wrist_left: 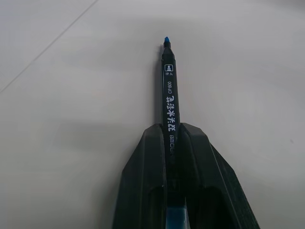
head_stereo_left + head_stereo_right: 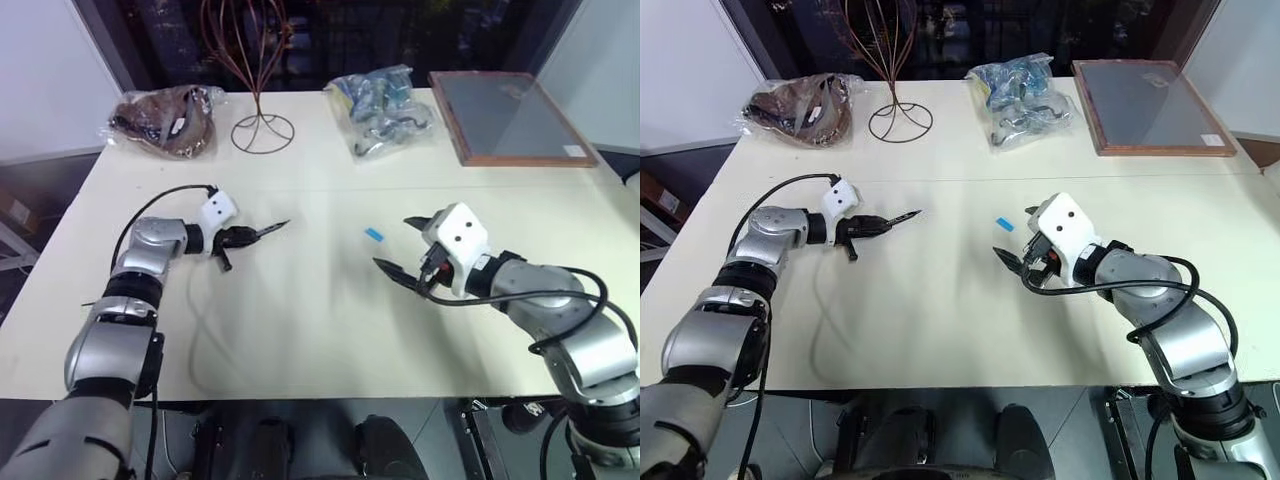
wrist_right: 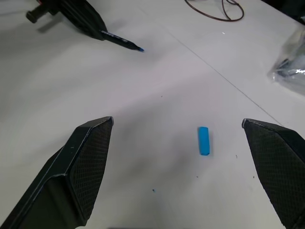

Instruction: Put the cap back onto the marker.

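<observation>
A: Left gripper (image 2: 243, 237) is clamped tight on the marker (image 1: 169, 95), tip poking out beyond the fingers, hovering over bare table (image 2: 300, 330).

B: And the right gripper (image 3: 178, 167) is spread wide, the cap (image 3: 203, 140) lying flat just ahead between its fingers, with open tabletop all round.

A lab or test room: plain white table (image 2: 300, 330) before dark windows; bagged props (image 2: 385, 110), wire stand (image 2: 262, 125).

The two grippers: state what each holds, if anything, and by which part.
Left gripper grips the marker by its rear barrel, tip forward. Right gripper holds nothing.
</observation>
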Robot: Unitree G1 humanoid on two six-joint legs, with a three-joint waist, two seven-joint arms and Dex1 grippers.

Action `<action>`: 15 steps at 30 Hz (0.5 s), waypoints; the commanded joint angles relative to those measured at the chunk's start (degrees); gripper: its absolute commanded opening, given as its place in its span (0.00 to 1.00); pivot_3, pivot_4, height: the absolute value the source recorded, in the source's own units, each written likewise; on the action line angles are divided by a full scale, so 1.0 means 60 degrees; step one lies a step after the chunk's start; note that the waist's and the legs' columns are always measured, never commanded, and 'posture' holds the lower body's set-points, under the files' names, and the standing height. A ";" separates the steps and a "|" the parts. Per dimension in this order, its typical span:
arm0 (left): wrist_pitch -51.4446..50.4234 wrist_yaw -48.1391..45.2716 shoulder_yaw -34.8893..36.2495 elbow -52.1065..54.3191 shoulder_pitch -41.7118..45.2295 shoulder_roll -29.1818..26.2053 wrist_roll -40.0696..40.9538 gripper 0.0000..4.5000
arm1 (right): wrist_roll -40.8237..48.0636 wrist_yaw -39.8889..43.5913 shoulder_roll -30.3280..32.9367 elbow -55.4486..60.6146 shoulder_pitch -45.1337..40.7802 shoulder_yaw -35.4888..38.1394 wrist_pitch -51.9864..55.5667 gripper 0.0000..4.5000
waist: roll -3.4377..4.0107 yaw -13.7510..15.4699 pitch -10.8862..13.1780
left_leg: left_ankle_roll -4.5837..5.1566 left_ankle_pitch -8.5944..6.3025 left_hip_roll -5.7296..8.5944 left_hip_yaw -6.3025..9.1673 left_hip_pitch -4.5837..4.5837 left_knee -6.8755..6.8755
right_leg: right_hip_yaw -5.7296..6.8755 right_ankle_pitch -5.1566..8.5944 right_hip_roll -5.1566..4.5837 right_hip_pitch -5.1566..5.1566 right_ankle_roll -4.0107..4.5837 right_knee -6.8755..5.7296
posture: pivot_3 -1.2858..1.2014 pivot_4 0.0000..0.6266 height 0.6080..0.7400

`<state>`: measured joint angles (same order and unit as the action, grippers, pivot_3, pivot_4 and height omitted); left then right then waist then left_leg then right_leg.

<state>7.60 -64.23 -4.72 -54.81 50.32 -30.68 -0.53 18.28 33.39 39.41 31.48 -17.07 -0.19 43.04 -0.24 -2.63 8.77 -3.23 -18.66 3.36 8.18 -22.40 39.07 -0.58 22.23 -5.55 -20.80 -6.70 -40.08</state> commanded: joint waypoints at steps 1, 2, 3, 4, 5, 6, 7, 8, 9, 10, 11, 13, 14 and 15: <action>-0.0572 -0.0051 0.0307 0.1801 -0.0138 -0.0159 0.0482 0.02 | 0.0025 0.0198 -0.0159 -0.0671 -0.0380 0.0130 -0.0529 1.00 | 0.0000 0.0036 0.0000 | 0.0000 0.0000 -0.0011 0.0003 -0.0004 0.0002 | -0.0001 0.0000 -0.0002 0.0001 0.0000 -0.0002 | 0.52 0.24 1.00; -0.0847 -0.0052 0.0326 0.2480 -0.0373 -0.0227 0.0599 0.02 | -0.0059 0.0327 -0.0179 -0.1138 -0.0563 0.0019 -0.0763 1.00 | 0.0000 0.0016 0.0000 | 0.0000 0.0000 -0.0009 0.0006 -0.0004 0.0003 | -0.0001 0.0000 -0.0004 0.0003 0.0000 -0.0002 | 0.52 0.24 1.00; -0.1109 -0.0022 0.0349 0.3116 -0.0603 -0.0290 0.0694 0.02 | -0.0136 0.0451 -0.0212 -0.1586 -0.0749 -0.0087 -0.0978 1.00 | 0.0000 0.0003 0.0000 | 0.0000 0.0000 -0.0009 0.0005 -0.0004 0.0003 | -0.0004 0.0000 -0.0005 0.0004 0.0000 0.0000 | 0.52 0.24 1.00; -0.1363 0.0014 0.0384 0.3745 -0.0831 -0.0339 0.0793 0.02 | -0.0187 0.0567 -0.0264 -0.2048 -0.0938 -0.0170 -0.1181 1.00 | 0.0000 -0.0005 0.0000 | 0.0000 0.0000 -0.0010 0.0005 -0.0003 0.0002 | -0.0013 0.0000 -0.0006 0.0004 0.0000 0.0003 | 0.52 0.24 1.00; -0.1666 0.0050 0.0420 0.4383 -0.1063 -0.0397 0.0885 0.02 | -0.0251 0.0676 -0.0326 -0.2536 -0.1127 -0.0263 -0.1402 1.00 | 0.0000 -0.0014 0.0000 | 0.0000 0.0000 -0.0011 0.0005 -0.0003 0.0002 | -0.0016 0.0000 -0.0006 0.0003 0.0000 0.0003 | 0.52 0.24 1.00; -0.1948 0.0106 0.0437 0.4882 -0.1238 -0.0441 0.0959 0.02 | -0.0324 0.0787 -0.0369 -0.2965 -0.1277 -0.0349 -0.1615 1.00 | 0.0000 -0.0026 0.0000 | 0.0000 0.0000 -0.0013 0.0004 -0.0002 0.0002 | -0.0016 0.0000 -0.0005 0.0002 0.0000 0.0003 | 0.52 0.24 1.00; -0.2263 0.0151 0.0479 0.5454 -0.1445 -0.0504 0.1073 0.02 | -0.0442 0.0927 -0.0410 -0.3437 -0.1428 -0.0465 -0.1885 1.00 | 0.0001 -0.0032 0.0000 | 0.0000 0.0000 -0.0015 0.0004 -0.0002 0.0000 | -0.0016 0.0000 -0.0003 0.0000 0.0000 0.0002 | 0.52 0.24 1.00; -0.2572 0.0197 0.0524 0.5980 -0.1634 -0.0570 0.1184 0.02 | -0.0521 0.1034 -0.0488 -0.3877 -0.1571 -0.0536 -0.2113 1.00 | 0.0001 -0.0046 0.0000 | 0.0000 0.0000 -0.0016 0.0003 -0.0002 0.0000 | -0.0016 0.0000 -0.0003 -0.0002 0.0000 0.0002 | 0.52 0.24 1.00; -0.2924 0.0249 0.0596 0.6582 -0.1870 -0.0663 0.1324 0.02 | -0.0634 0.1123 -0.0589 -0.4406 -0.1761 -0.0631 -0.2389 1.00 | 0.0001 -0.0044 0.0000 | 0.0000 0.0000 -0.0017 0.0002 -0.0002 0.0000 | -0.0016 0.0000 -0.0002 -0.0002 0.0000 0.0002 | 0.52 0.24 1.00; -0.3225 0.0293 0.0657 0.7106 -0.2088 -0.0748 0.1445 0.02 | -0.0747 0.1179 -0.0696 -0.4916 -0.1958 -0.0720 -0.2660 1.00 | 0.0000 -0.0077 0.0000 | 0.0000 0.0000 -0.0016 0.0002 -0.0002 -0.0001 | -0.0016 0.0000 -0.0002 -0.0001 0.0000 0.0003 | 0.52 0.24 1.00; -0.3495 0.0353 0.0703 0.7574 -0.2288 -0.0824 0.1547 0.02 | -0.0850 0.1209 -0.0818 -0.5404 -0.2158 -0.0782 -0.2891 1.00 | 0.0001 -0.0101 0.0000 | 0.0000 0.0000 -0.0020 0.0002 -0.0002 0.0000 | -0.0017 0.0000 -0.0001 0.0000 0.0000 0.0005 | 0.52 0.24 1.00; -0.3914 0.0495 0.0758 0.8277 -0.2604 -0.0927 0.1696 0.02 | -0.1060 0.1321 -0.1037 -0.6186 -0.2503 -0.0911 -0.3297 1.00 | 0.0001 -0.0104 0.0000 | 0.0000 0.0000 -0.0018 0.0003 -0.0002 -0.0002 | -0.0020 0.0000 -0.0003 0.0001 0.0000 0.0007 | 0.52 0.24 1.00; -0.4077 0.0579 0.0804 0.8592 -0.2788 -0.0994 0.1762 0.02 | -0.1130 0.1404 -0.1174 -0.6540 -0.2652 -0.0991 -0.3471 1.00 | 0.0001 -0.0127 0.0001 | 0.0000 0.0000 -0.0019 0.0004 -0.0002 -0.0002 | -0.0020 0.0000 -0.0002 0.0001 0.0000 0.0006 | 0.52 0.24 1.00; -0.4206 0.0679 0.0854 0.8836 -0.2946 -0.1042 0.1809 0.02 | -0.1195 0.1470 -0.1308 -0.6870 -0.2774 -0.1051 -0.3644 1.00 | 0.0002 -0.0132 0.0001 | 0.0000 0.0000 -0.0020 0.0004 -0.0002 -0.0003 | -0.0021 0.0000 -0.0003 0.0000 0.0000 0.0008 | 0.52 0.24 1.00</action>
<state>-16.47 -61.10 -1.14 -5.20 33.14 -36.08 9.08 11.57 41.45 32.20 -8.60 -32.26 -6.52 23.72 -0.23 -3.43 8.77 -3.23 -18.66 3.25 8.20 -22.41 39.06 -0.71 22.23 -5.56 -20.79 -6.69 -40.04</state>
